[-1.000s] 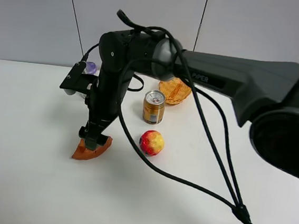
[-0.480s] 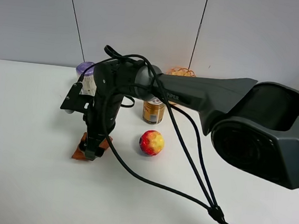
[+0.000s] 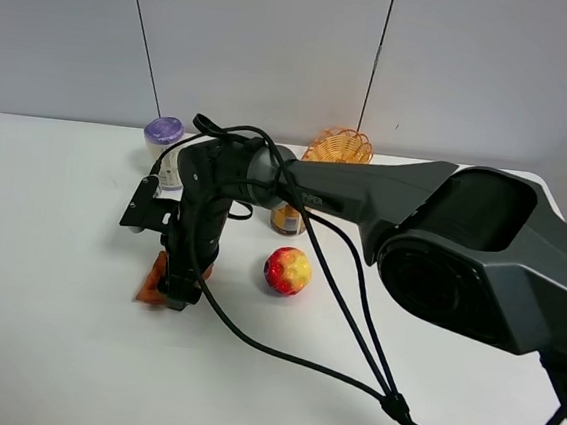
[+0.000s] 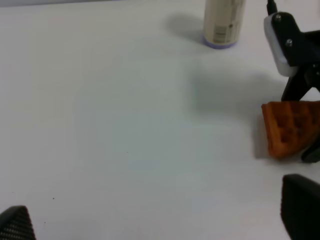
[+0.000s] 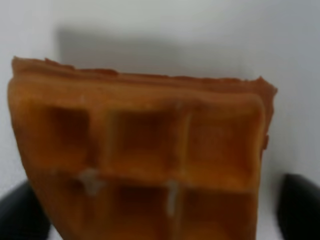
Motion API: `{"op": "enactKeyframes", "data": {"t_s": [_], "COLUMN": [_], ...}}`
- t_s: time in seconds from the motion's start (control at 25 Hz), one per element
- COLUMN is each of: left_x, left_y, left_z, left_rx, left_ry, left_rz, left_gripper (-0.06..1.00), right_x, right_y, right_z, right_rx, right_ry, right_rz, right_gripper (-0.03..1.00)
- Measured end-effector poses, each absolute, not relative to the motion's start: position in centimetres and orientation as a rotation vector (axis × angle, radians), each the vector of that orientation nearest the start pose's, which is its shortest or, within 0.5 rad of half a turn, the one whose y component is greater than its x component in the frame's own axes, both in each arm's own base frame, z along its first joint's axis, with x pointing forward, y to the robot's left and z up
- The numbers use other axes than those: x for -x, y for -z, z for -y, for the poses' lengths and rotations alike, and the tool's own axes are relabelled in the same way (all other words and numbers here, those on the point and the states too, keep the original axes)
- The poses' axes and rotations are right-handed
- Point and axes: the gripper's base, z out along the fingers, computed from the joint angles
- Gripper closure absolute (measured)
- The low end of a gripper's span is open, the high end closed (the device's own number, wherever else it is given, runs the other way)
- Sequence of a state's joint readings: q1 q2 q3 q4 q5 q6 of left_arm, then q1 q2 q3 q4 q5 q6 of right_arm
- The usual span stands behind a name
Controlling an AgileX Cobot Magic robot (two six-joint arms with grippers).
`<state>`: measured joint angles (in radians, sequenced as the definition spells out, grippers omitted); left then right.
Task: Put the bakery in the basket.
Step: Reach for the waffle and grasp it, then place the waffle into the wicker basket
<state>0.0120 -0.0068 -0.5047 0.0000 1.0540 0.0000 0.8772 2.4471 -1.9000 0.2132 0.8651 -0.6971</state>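
On the left half of the desk (image 3: 49, 351), the right hand (image 3: 177, 293) stands low over the bakery (image 5: 145, 155), the arm reaching across the middle to get there. The waffle wedge lies flat on the desk, grid side up, directly under that hand. In the right wrist view it fills the space between the two dark fingers (image 5: 300, 210), which sit apart, one on each side of it. A strip of white desk shows between the wedge and one finger, so I judge the hand to be straddling the piece and not yet clamped on it. The wedge's broad width runs from finger to finger, so closing should bite on its two side faces.

The left hand (image 4: 157, 222) is the farther of the two. Its fingertips are spread wide with nothing between them, and its camera sees the wedge off to one side, well apart.

The basket (image 3: 338, 145) stands at the back of the desk, well away from the bakery, beyond the drink can (image 3: 285, 219). The round fruit (image 3: 288, 270) lies near the wedge on the basket side, and a purple-capped bottle (image 3: 163, 143) stands behind the arm. The carry will likely have to clear the can.
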Motion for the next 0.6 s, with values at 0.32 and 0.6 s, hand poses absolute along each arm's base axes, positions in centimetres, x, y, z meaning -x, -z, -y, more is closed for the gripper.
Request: {"op": "enactKeyframes", "data": {"t_s": [0.32,0.6], "left_x": [0.6,0.6], "left_y": [-27.9,-27.9], "left_z": [0.0,0.0], "left_rx": [0.012,0.012], "left_ry": [-0.008,-0.008], "left_rz": [-2.026,-2.026], "left_gripper": [-0.05,-0.05], "right_x": [-31.3,-32.7], "right_y": [-12.3,-27.0], "right_z": [-40.2,-38.4], "right_rx": [1.787,1.441], "right_ry": [-0.353,-0.371], "right_rz": [-2.228,-2.083], "right_gripper": [0.35,0.35]}}
